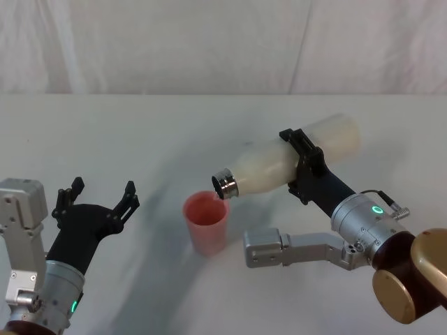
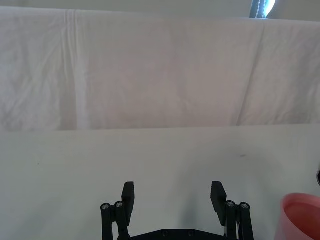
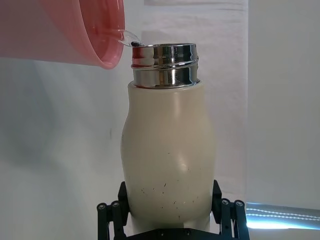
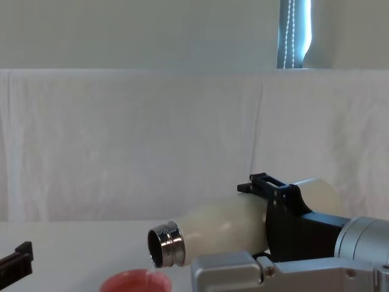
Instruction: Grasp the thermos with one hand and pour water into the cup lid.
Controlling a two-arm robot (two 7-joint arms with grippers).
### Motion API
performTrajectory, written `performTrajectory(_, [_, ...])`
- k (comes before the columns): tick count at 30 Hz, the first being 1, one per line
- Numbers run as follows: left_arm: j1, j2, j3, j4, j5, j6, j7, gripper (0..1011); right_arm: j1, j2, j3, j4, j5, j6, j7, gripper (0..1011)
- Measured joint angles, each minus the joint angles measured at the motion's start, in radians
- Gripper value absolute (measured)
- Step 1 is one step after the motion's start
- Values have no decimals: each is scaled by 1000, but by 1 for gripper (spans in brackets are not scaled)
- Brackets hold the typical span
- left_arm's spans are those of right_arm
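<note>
While the right gripper (image 1: pixel 305 166) clamps the thermos (image 1: pixel 293 164) around its body and holds it tipped nearly level above the table (image 1: pixel 140 132), the steel neck (image 1: pixel 225 185) points down toward the cup lid (image 1: pixel 206 222), which stands upright just beneath it, and a thin stream of water (image 3: pixel 129 37) runs from the mouth over the lid's rim. The left gripper (image 1: pixel 98 197) hovers well left of the cup lid, its fingers (image 2: pixel 128 194) spread wide and empty
</note>
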State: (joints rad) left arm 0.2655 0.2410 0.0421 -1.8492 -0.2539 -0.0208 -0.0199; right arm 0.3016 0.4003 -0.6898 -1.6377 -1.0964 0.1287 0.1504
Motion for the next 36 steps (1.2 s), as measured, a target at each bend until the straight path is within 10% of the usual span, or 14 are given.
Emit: performTrajectory(36, [0,0,0,0,0,0,0,1001,-38,-26,52,-31,105,-18,6,951])
